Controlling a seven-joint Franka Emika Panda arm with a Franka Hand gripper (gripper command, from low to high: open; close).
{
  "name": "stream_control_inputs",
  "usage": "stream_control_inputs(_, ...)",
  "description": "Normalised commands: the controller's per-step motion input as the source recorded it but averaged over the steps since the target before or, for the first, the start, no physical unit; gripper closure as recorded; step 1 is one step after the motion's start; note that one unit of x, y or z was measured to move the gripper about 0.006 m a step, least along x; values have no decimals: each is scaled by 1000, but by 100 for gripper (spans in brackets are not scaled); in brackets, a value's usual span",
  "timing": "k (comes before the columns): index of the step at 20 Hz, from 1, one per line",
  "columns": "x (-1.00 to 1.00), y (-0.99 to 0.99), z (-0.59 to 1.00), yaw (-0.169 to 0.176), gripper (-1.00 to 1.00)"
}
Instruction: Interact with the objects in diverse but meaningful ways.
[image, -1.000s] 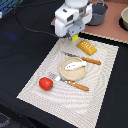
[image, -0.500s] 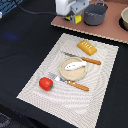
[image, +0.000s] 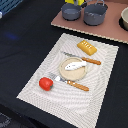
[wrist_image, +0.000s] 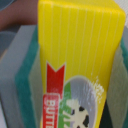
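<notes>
Change: arm gone from the exterior view, where it hung over the far edge of the mat a second ago; only a scrap of yellow left at the top edge.
Yellow packet (wrist_image: 80, 60): fills the wrist view, red label with "BUTT" lettering and a cow picture; pinched between the two green-padded fingers (wrist_image: 25, 75).
Claw: clamped on the yellow packet, pads pressed to both long sides.
Placemat (image: 107, 95): pale, striped, on a dark table.
Plate (image: 65, 73): near mat centre, white fish (image: 74, 64) lying on it.
Red tomato (image: 46, 83): on the mat, toward the exterior view's left of the plate, apart from it.
Bread loaf (image: 87, 48): orange-brown, far edge of the mat.
Cutlery: wooden-handled knife (image: 85, 60) beyond the plate, fork (image: 72, 84) on the near side.
Grey pots (image: 94, 13): two, on a brown board behind the mat.
</notes>
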Motion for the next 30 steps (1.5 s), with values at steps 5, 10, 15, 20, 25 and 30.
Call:
stream_control_inputs(5, 541, -756, 777, -7, 100)
stream_control_inputs(10, 798, -684, 695, -19, 100)
stream_control_inputs(15, 783, -659, 503, -45, 100)
stream_control_inputs(20, 487, -875, 154, -2, 100)
stream_control_inputs(25, 363, -937, 63, 0, 100)
stream_control_inputs(30, 282, -985, -42, 0, 100)
